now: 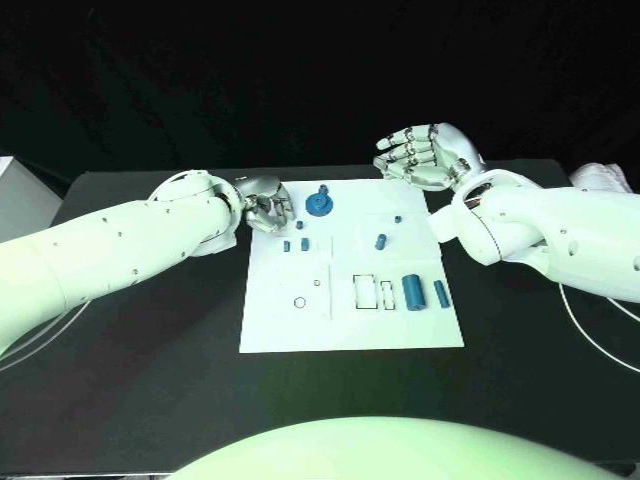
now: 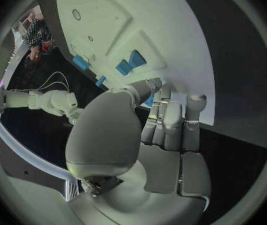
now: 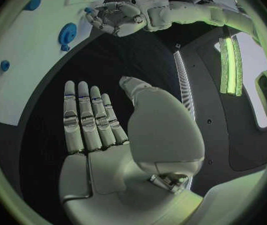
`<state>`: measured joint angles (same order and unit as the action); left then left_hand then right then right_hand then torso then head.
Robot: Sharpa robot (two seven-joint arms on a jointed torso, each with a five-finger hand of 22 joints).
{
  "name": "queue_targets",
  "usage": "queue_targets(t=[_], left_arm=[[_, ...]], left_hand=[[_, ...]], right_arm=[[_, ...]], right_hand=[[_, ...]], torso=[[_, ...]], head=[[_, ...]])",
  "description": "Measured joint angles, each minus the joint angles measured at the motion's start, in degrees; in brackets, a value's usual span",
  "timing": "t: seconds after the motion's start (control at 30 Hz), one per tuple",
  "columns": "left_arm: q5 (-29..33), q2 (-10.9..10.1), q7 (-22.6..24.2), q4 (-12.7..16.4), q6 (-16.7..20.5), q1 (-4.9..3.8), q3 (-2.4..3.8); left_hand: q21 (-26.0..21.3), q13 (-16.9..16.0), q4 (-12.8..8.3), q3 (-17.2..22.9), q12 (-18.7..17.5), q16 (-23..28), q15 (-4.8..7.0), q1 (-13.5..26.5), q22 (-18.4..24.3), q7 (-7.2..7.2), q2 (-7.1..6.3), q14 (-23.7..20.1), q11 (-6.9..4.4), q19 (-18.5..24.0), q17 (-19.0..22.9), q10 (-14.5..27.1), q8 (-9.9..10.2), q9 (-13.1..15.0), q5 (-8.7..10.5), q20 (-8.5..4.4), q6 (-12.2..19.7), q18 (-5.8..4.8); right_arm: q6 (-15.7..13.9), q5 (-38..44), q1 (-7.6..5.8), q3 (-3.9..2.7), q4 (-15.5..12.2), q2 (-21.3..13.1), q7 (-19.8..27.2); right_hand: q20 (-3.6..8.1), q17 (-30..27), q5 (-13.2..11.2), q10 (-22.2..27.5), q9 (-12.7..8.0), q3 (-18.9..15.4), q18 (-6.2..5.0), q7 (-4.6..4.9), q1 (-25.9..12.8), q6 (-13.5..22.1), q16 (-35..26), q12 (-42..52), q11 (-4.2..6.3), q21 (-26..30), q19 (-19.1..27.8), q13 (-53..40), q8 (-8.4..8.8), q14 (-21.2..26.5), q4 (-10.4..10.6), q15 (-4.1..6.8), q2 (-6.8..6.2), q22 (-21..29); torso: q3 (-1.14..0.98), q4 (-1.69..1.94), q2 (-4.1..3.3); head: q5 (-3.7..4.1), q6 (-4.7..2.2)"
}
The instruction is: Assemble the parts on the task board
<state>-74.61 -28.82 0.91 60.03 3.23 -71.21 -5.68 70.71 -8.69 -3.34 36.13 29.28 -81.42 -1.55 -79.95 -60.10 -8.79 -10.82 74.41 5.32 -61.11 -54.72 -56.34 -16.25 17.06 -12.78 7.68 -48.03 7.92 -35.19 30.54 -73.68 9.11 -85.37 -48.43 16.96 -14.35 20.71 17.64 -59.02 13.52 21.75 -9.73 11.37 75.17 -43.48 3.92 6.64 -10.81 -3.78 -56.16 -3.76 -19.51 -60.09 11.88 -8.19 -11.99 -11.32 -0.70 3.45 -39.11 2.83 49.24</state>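
The white task board (image 1: 352, 320) lies in the middle of the table. On it are a blue gear (image 1: 320, 204), four small blue parts (image 1: 304, 243) and three blue cylinders (image 1: 414, 291). My left hand (image 1: 267, 205) hangs over the board's far left corner with its fingers curled in. A small blue part (image 2: 149, 101) shows between its thumb and fingertips; I cannot tell whether it is pinched or lies on the board. My right hand (image 1: 428, 155) is raised beyond the board's far right corner, fingers (image 3: 86, 115) straight and holding nothing.
A white box (image 1: 0, 195) stands at the table's far left edge. White cables (image 1: 609, 340) trail over the table beside my right arm. Black table (image 1: 133, 380) surrounds the board on all sides.
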Motion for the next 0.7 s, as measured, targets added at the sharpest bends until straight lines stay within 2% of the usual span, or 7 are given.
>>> queue_targets(t=[0.13, 0.23, 0.33, 0.47, 0.63, 0.67, 0.7], left_arm=[[0.0, -0.6, 0.0, 0.3, 0.3, 0.04, 0.24], [0.2, -1.4, 0.0, 0.7, 0.9, 0.14, 0.55], [1.1, -2.4, 0.0, 1.4, 1.9, 0.26, 0.99], [5.1, -4.8, 0.6, 3.2, 4.0, 0.34, 1.89], [12.0, -7.8, 1.7, 6.4, 6.2, 0.35, 2.68], [14.0, -8.7, 2.0, 7.5, 6.7, 0.36, 2.86], [15.4, -9.2, 2.3, 8.2, 7.0, 0.36, 2.96]], left_hand=[[0.0, -0.1, -0.2, 0.2, 0.0, 0.0, 0.0, 0.0, 0.0, -0.03, 0.0, 0.0, 0.0, 0.0, 0.2, 0.0, 0.2, -0.1, 0.0, 0.0, 0.4, 0.0], [-0.1, -0.1, -0.2, 0.2, 0.0, 0.2, 0.08, 0.0, 0.1, 0.1, 0.0, -0.3, 0.0, 0.2, 0.7, 0.0, 0.4, -0.2, 0.0, -0.24, 0.7, 0.0], [-0.9, -0.1, -0.2, 0.2, -0.4, 0.9, -0.01, 0.0, 1.2, -0.1, 0.0, -1.6, 0.0, 1.6, 2.8, 0.0, 0.8, -0.3, 0.0, -0.31, 0.9, 0.0], [-2.3, -0.6, -0.2, 0.2, -0.3, 1.9, -0.24, 0.0, 2.9, -0.94, 0.0, -3.1, 0.1, 3.4, 5.0, -0.1, 0.8, -0.3, 0.0, -0.16, 0.0, 0.0], [-2.8, -1.4, -0.4, -0.1, 0.9, 2.1, -0.51, 0.3, 3.8, -1.33, 0.3, -3.4, 0.32, 4.1, 5.8, -0.3, 0.2, -0.1, 0.0, 0.12, -1.8, -0.01], [-3.1, -1.5, -0.5, -0.3, 0.9, 2.3, -0.63, 0.3, 4.1, -1.33, 0.3, -3.5, 0.44, 4.5, 6.2, -0.2, 0.2, -0.1, 0.0, 0.16, -1.8, 0.13], [-3.4, -1.5, -0.3, -0.5, 0.9, 2.3, -0.61, 0.3, 4.3, -1.33, 0.3, -3.7, 0.56, 4.7, 6.5, -0.1, 0.2, -0.1, 0.0, 0.21, -1.8, 0.86]], right_arm=[[0.1, 0.1, 0.0, 0.0, 0.3, 0.0, -0.2], [0.3, 0.5, 0.01, 0.0, 1.0, 0.0, -0.6], [0.6, 1.5, 0.02, 0.0, 1.7, 0.0, -1.3], [1.5, 4.7, 0.02, 0.01, 2.9, -0.2, -2.8], [3.0, 10.3, 0.02, 0.0, 4.1, -0.3, -5.1], [3.4, 11.5, 0.02, 0.0, 4.3, -0.3, -5.6], [4.0, 13.3, 0.03, 0.0, 4.6, -0.3, -6.3]], right_hand=[[0.0, -0.2, 0.0, 0.0, -0.1, -0.2, 0.0, 0.0, 0.0, 0.0, 0.0, 0.0, 0.0, 0.0, 0.0, 0.0, 0.23, -0.1, -0.2, 0.04, 0.02, 0.3], [0.47, -0.6, -0.4, 0.0, -0.1, 0.6, 0.0, -0.12, 1.2, -0.5, 0.9, 0.0, 0.0, -0.8, -1.3, 0.0, 0.23, -2.0, -1.3, 0.56, 0.99, 0.6], [1.37, -0.6, -1.0, -0.8, -0.3, 2.2, 0.0, 0.13, 2.8, -2.2, 1.9, 0.0, 0.85, -1.7, -3.3, 0.0, 0.23, -4.4, -2.9, 1.44, 0.71, 0.8], [3.61, 0.3, -2.5, -3.0, -0.6, 5.1, 0.01, 0.58, 5.2, -5.0, 4.2, 0.5, 2.39, -4.7, -7.6, 0.0, 0.23, -9.3, -5.8, 3.27, 0.67, -0.2], [6.48, 2.6, -2.9, -6.3, -1.3, 6.1, 0.01, -0.31, 5.2, -8.2, 7.1, 0.5, 3.76, -10.7, -10.8, 0.0, 1.36, -14.7, -8.7, 5.37, 0.67, -4.2], [7.08, 3.3, -2.9, -7.1, -1.5, 5.9, 0.01, -0.48, 5.2, -8.9, 8.0, 0.5, 4.07, -12.5, -11.4, 0.0, 1.67, -16.1, -9.3, 5.83, 0.67, -5.5], [7.42, 3.8, -2.9, -7.5, -1.6, 5.8, 0.01, -0.64, 5.2, -9.3, 8.7, 0.5, 4.36, -13.7, -11.7, 0.0, 1.79, -17.0, -9.6, 6.14, 0.67, -6.3]], torso=[[0.01, 0.0, 0.0], [0.02, 0.0, 0.0], [0.04, -0.02, 0.02], [0.03, -0.03, 0.05], [0.04, 0.0, 0.12], [0.04, 0.02, 0.13], [0.06, 0.04, 0.15]], head=[[0.05, -0.08], [0.05, -0.22], [0.15, -0.45], [0.29, -0.86], [0.49, -1.33], [0.53, -1.4], [0.56, -1.52]])
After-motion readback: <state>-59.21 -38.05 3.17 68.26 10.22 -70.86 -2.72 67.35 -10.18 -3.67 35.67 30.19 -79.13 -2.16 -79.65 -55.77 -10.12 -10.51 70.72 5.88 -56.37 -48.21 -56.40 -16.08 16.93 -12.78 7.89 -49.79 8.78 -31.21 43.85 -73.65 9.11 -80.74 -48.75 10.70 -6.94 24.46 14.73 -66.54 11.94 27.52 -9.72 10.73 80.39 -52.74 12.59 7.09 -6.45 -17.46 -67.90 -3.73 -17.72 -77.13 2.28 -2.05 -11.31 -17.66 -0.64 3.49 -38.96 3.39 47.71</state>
